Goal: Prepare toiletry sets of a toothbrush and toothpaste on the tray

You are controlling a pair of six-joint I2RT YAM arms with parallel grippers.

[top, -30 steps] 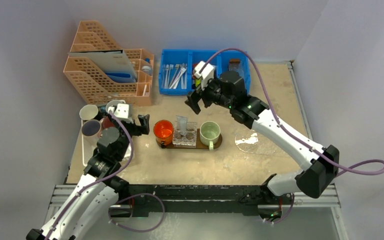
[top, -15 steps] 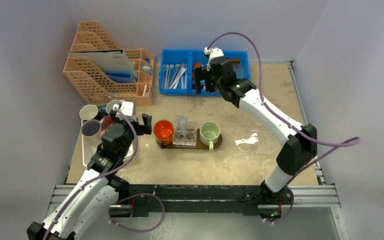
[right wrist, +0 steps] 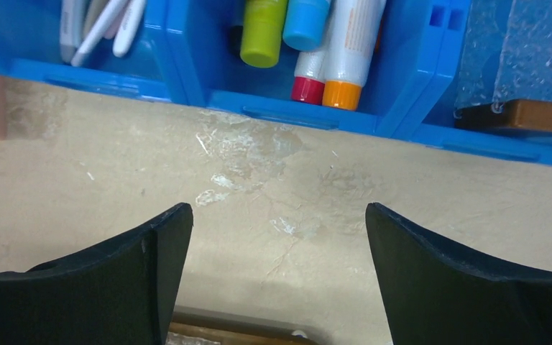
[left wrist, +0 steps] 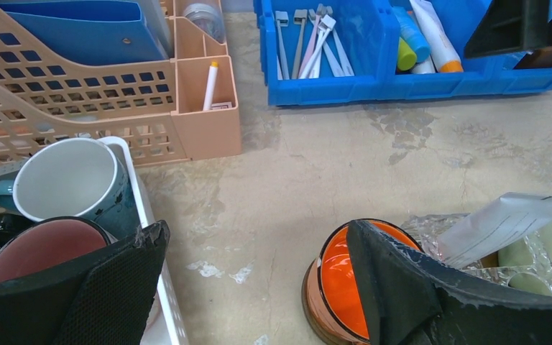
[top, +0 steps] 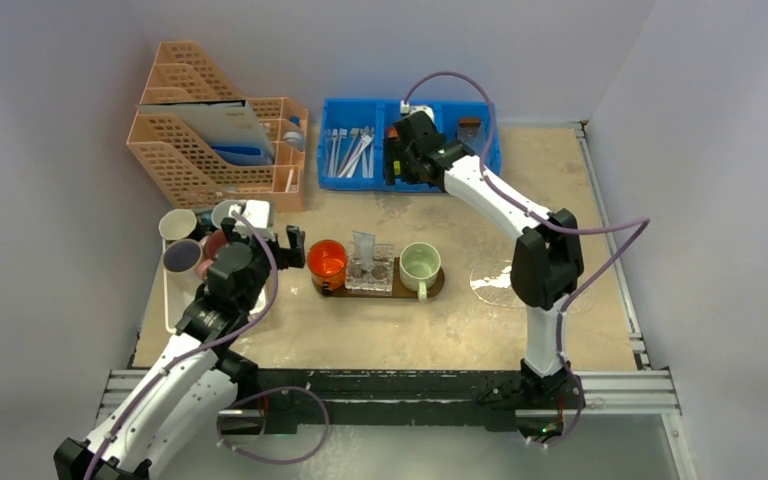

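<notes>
**Near, lower left of the top view:** the left gripper hangs over the worktop, its jaws apart with nothing between them. In its wrist view the jaws frame bare worktop, with a white tray of mugs at the left and an orange cup at the right. **Centre:** the dark brown tray lies just right of that gripper. It carries, left to right, the orange cup, a clear holder and a green cup. One pale squeeze tube stands tilted in the holder. **Far, upper centre:** the right gripper, jaws likewise apart and empty, hovers at the near wall of the blue bin. The white-handled toothbrushes lie in the bin's left compartment, and the capped tubes (green, blue, red and orange caps) lie in the middle one. **Upper left:** a peach file rack.
</notes>
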